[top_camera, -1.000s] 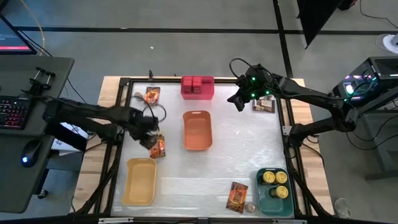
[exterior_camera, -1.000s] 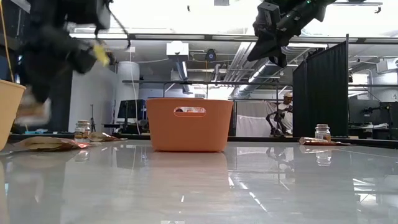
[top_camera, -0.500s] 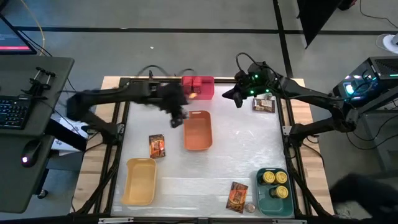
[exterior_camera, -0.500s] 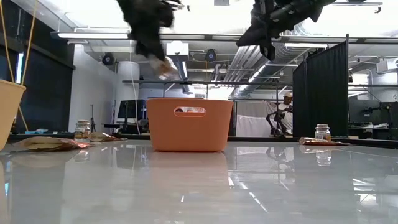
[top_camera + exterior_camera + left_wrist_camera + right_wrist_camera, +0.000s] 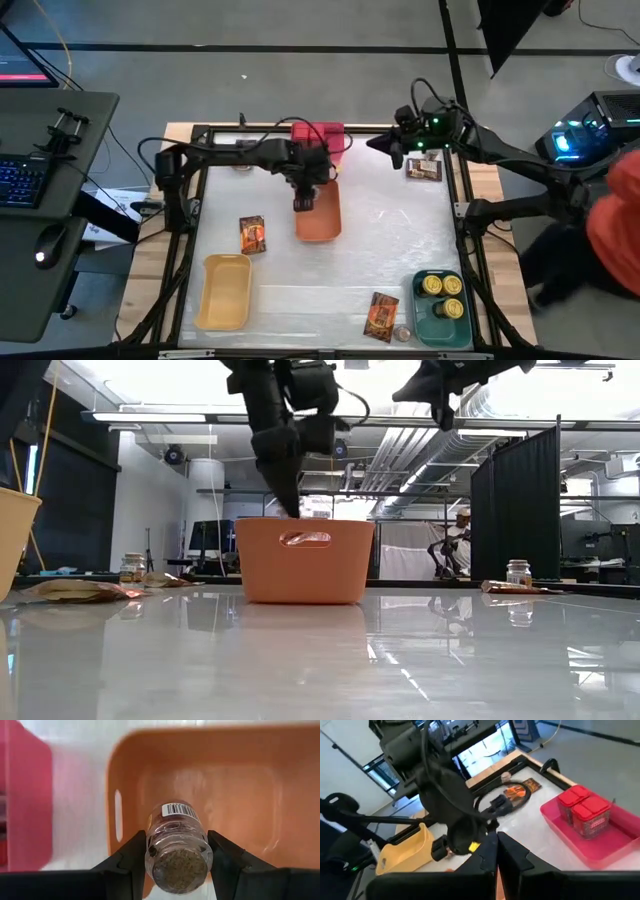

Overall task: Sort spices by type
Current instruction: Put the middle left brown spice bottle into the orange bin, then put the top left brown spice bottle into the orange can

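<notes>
My left gripper [image 5: 304, 200] hangs over the far end of the orange bin [image 5: 318, 222], shut on a small clear spice jar [image 5: 176, 845] with a barcode label and brown contents. In the low view this gripper [image 5: 290, 495] points steeply down, just above the bin's rim [image 5: 305, 522]. My right gripper [image 5: 385, 146] is shut and holds nothing. It is raised near the table's far right, beside the red bin [image 5: 318, 141], which holds red boxes [image 5: 582, 810]. My left gripper pinches the jar's round glass sides [image 5: 151, 845] between its two fingers [image 5: 131, 857], one on each side. The fingers come from above, pointing steeply down, and the jar lies along them. The jar hangs clear above the inside of the orange bin [image 5: 240, 780].
A yellow bin [image 5: 223, 290] stands near left. A green bin [image 5: 440, 305] with yellow-topped tins stands near right. Flat packets [image 5: 251, 235] [image 5: 381, 315] [image 5: 423, 168] lie on the table, and a tiny jar [image 5: 402, 333] stands by the green bin. A person's orange sleeve [image 5: 615, 230] is at the right.
My left gripper has swung from beside the packet at the table's left toward the middle, rolling its wrist as it went, and now hangs over the orange bin with the jar. My right gripper has risen a little.
</notes>
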`<control>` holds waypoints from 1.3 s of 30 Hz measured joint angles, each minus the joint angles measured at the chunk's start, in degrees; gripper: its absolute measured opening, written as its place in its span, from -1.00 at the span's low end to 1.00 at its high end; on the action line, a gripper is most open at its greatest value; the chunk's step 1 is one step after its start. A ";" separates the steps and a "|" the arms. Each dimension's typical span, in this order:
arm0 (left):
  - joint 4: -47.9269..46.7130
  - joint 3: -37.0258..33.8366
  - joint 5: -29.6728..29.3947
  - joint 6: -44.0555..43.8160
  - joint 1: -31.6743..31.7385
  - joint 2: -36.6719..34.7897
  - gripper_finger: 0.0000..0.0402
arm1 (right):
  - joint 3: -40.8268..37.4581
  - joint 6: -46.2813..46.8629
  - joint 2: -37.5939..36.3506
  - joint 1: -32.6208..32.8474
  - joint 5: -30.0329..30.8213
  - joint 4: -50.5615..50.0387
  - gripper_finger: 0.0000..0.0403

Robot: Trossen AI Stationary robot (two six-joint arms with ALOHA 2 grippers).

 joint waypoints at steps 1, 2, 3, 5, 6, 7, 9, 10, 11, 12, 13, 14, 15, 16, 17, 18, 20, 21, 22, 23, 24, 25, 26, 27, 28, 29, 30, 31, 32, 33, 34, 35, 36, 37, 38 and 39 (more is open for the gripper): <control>-0.82 -0.07 -0.22 0.07 0.00 0.27 -0.32 | 0.00 -0.09 -0.22 0.00 0.49 -0.06 -1.00; -1.68 -0.07 -0.27 0.38 0.01 0.66 -0.32 | 0.00 -0.14 -0.31 0.00 0.91 -0.05 -1.00; -2.42 -0.07 -0.35 0.89 0.12 0.99 -0.32 | 0.00 -0.20 -0.36 0.00 1.15 -0.05 -1.00; -3.59 -0.07 -0.44 1.94 0.13 1.76 -0.32 | 0.00 -0.29 -0.37 0.00 1.19 -0.10 -1.00; -3.79 -0.07 -0.55 2.29 0.13 2.13 -0.32 | 0.00 -0.31 -0.37 -0.02 1.21 -0.14 -1.00; -3.81 -0.07 -0.68 2.41 0.13 2.69 -0.32 | 0.00 -0.33 -0.37 0.00 1.20 -0.18 -1.00; -3.72 -0.09 -1.49 2.39 0.13 3.62 -0.30 | 0.00 -0.43 -0.37 0.00 1.20 -0.19 -1.00; -3.76 -0.09 -1.77 2.44 0.13 4.09 -0.25 | 0.00 -0.42 -0.37 0.00 1.20 -0.33 -1.00; -3.73 -0.09 -1.99 2.43 0.13 4.50 -0.18 | 0.00 -0.36 -0.37 0.00 1.20 -0.43 -1.00; -3.60 -0.09 -2.29 2.43 0.13 4.87 -0.11 | 0.00 -0.35 -0.37 0.00 1.20 -0.44 -1.00; -3.60 -0.09 -2.55 2.44 0.13 5.31 -0.04 | 0.00 -0.41 -0.37 0.00 1.20 -0.46 -1.00; -3.63 -0.09 -2.81 2.49 0.13 5.76 0.02 | 0.00 -0.54 -0.37 0.00 1.18 -0.50 -1.00; -3.65 -0.09 -2.98 2.49 0.13 6.09 0.07 | 0.00 -0.72 -0.36 0.00 1.18 -0.51 -1.00; -3.67 -0.09 -3.08 2.48 0.13 6.39 0.09 | 0.00 -0.96 -0.35 0.00 1.18 -0.51 -1.00; -3.66 -0.09 -3.17 2.45 0.13 6.51 0.11 | 0.00 -1.26 -0.35 0.00 1.18 -0.51 -1.00; -3.77 -0.09 -3.13 2.32 0.13 6.51 0.12 | 0.00 -1.40 -0.35 0.00 1.18 -0.51 -1.00; -3.66 -0.09 -3.15 1.85 0.13 6.45 0.13 | 0.00 -1.40 -0.35 0.00 1.18 -0.51 -1.00; -3.71 -0.09 -3.17 1.50 0.13 6.30 0.14 | 0.00 -1.44 -0.35 0.00 1.18 -0.51 -1.00; -3.74 -0.09 -3.15 1.47 0.13 6.25 0.14 | 0.00 -1.62 -0.35 0.00 1.18 -0.51 -1.00; -3.97 0.05 -3.15 1.46 0.13 6.10 0.14 | 0.00 -1.71 -0.35 0.00 1.17 -0.51 -1.00; -4.54 0.37 -3.15 1.42 0.13 5.89 0.14 | 0.00 -1.82 -0.35 0.00 1.17 -0.51 -1.00; -5.05 0.77 -3.15 1.43 0.13 5.74 0.14 | 0.00 -1.82 -0.34 0.00 1.17 -0.52 -1.00; -5.41 1.32 -3.15 1.42 0.13 5.61 0.15 | 0.00 -1.84 -0.33 0.00 1.16 -0.51 -1.00; -5.82 1.94 -3.15 1.36 0.13 5.47 0.15 | 0.00 -1.84 -0.33 0.00 1.16 -0.51 -1.00; -6.46 2.53 -3.13 1.23 0.13 5.34 0.15 | 0.00 -1.84 -0.33 0.00 1.16 -0.53 -1.00; -7.44 3.37 -3.13 0.94 0.13 5.31 0.15 | 0.00 -1.84 -0.33 0.00 1.16 -0.53 -1.00; -8.50 4.36 -3.04 0.86 0.13 5.31 0.15 | 0.00 -1.84 -0.33 0.00 1.16 -0.53 -1.00; -9.92 5.44 -2.90 0.86 0.13 5.29 0.15 | 0.00 -1.84 -0.33 -0.02 1.16 -0.53 -1.00; -11.96 6.29 -2.89 0.89 0.24 4.99 0.15 | 0.00 -1.84 -0.33 -0.02 1.16 -0.53 -1.00; -13.91 6.76 -2.83 1.02 0.45 4.57 0.15 | 0.00 -1.84 -0.33 -0.02 1.16 -0.54 -1.00; -15.57 6.91 -2.56 1.05 0.69 3.90 0.15 | 0.00 -1.84 -0.33 0.00 1.16 -0.66 -1.00; -16.74 6.87 -1.89 0.95 1.10 2.89 0.15 | 0.00 -1.84 -0.33 -0.01 1.16 -0.83 -1.00; -17.24 6.50 -0.94 0.51 1.67 1.79 0.15 | 0.00 -1.84 -0.33 0.00 1.16 -0.99 -1.00; -17.52 5.84 -0.44 -0.48 2.35 0.40 0.15 | 0.00 -1.84 -0.33 0.00 1.16 -1.12 -1.00; -17.16 4.71 0.19 -1.51 3.26 -1.42 0.15 | 0.00 -1.84 -0.33 -0.02 1.16 -1.40 -1.00; -16.26 3.12 0.79 -2.71 4.33 -3.54 0.15 | 0.00 -1.84 -0.33 0.00 1.16 -1.72 -1.00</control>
